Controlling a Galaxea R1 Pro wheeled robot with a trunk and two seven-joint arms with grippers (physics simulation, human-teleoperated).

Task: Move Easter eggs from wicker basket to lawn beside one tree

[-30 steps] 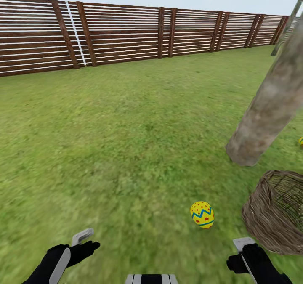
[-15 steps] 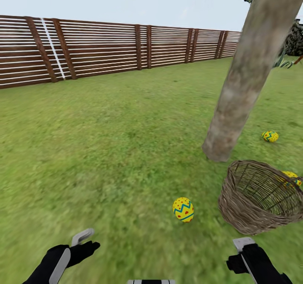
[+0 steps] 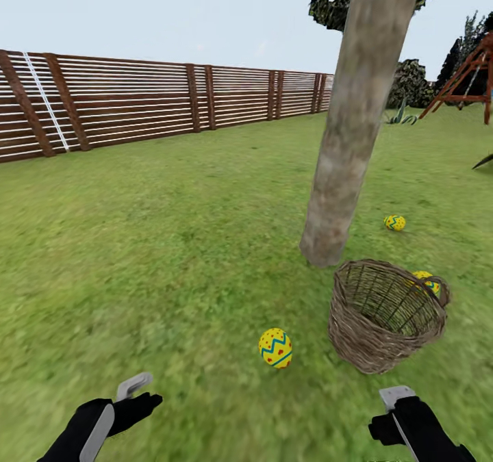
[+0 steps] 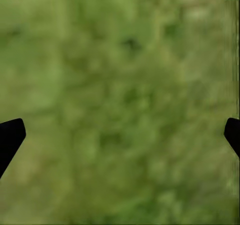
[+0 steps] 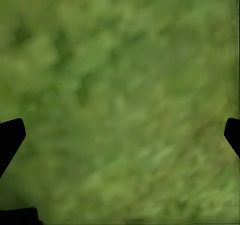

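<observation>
Two hands sit low and nearest the camera in the head view, left hand (image 3: 137,392) and right hand (image 3: 392,407). Both wrist views show the fingertips spread wide at the frame edges with only blurred grass between them, so both are open and carrying nothing.

Landmark: the wicker basket (image 3: 385,315), which stands upright on the lawn (image 3: 171,243) with its mouth facing up.
- Nearest egg (image 3: 275,348): on the grass just beside the basket, on its fence-ward side, clear of the rim.
- Second egg (image 3: 426,281): at the basket's far rim, seen partly through the weave. Can't tell whether it is inside or just behind; if inside, the task isn't finished.
- Third egg (image 3: 394,223): on the grass beyond the basket, near the base of the tree (image 3: 342,154).

Tree trunk stands just behind the basket, so anything dropped around the basket likely counts as next to that tree; that probably explains the layout.

Slatted fence (image 3: 137,103) runs along the back, well apart from all of it. Wooden frame structure (image 3: 465,79) far off beyond the tree.
</observation>
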